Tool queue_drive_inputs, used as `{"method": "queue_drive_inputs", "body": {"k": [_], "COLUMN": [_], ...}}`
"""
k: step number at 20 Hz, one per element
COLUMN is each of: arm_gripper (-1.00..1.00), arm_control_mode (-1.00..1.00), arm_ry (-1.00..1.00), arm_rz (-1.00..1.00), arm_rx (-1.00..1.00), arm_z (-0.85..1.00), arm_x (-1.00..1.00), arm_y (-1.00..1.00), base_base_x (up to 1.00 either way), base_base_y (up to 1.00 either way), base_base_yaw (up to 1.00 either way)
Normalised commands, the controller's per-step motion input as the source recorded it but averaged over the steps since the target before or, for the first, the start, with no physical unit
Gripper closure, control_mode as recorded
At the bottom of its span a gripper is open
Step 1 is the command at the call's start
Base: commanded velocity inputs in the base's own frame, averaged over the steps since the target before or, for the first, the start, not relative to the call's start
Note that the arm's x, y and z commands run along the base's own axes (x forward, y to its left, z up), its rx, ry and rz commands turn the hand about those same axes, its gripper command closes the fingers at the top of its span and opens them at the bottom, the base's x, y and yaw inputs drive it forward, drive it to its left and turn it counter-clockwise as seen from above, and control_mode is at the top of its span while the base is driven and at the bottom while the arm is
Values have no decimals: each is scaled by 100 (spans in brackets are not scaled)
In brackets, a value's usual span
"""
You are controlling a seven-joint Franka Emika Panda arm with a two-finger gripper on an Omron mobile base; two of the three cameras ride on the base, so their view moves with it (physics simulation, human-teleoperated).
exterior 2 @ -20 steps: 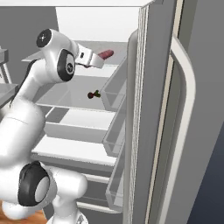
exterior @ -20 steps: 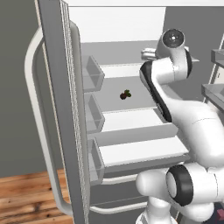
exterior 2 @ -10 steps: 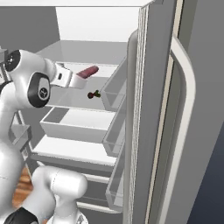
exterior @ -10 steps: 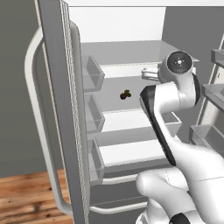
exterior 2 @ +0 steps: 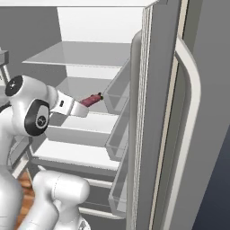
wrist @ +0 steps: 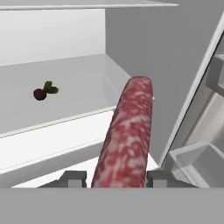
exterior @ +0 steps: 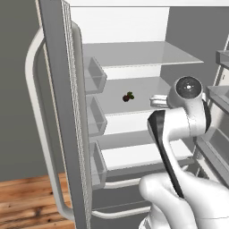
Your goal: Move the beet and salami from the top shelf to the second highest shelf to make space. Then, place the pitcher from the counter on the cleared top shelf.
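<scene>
The gripper (wrist: 117,178) pinches the salami (wrist: 127,135), fingertips mostly hidden; beet (wrist: 43,91) apparently on the shelf (wrist: 65,78).

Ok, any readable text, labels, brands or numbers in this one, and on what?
None: no text, label, brand or number on the fridge door, shelves, beet, salami or gripper.

top shelf (exterior: 143,53): bare | second shelf (exterior: 112,91): beet (exterior: 128,96) lying mid-shelf
</scene>
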Motion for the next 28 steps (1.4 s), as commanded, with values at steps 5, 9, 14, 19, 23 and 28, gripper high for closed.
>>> {"method": "queue_drive_inputs", "body": {"k": [5, 9, 14, 19, 23, 28], "arm_gripper": [100, 100, 100, 100, 100, 100], "arm_control_mode": [-100, -100, -100, -100, -100, -100], "arm_ry": [5, 1, 0, 1, 7, 7], "arm_rz": [4, 12, 13, 10, 3, 0], "arm_rx": [0, 0, 1, 1, 0, 0], "arm_z": [-41, -33, -23, -18, -13, -23], "arm_x": [42, 79, 86, 94, 99, 86], "arm_y": [-37, -21, -16, -2, 0, -4], "base_base_x": [0, 0, 0, 0, 0, 0], "base_base_y": [0, 0, 0, 0, 0, 0], "base_base_yaw": [0, 0, 0, 0, 0, 0]}}
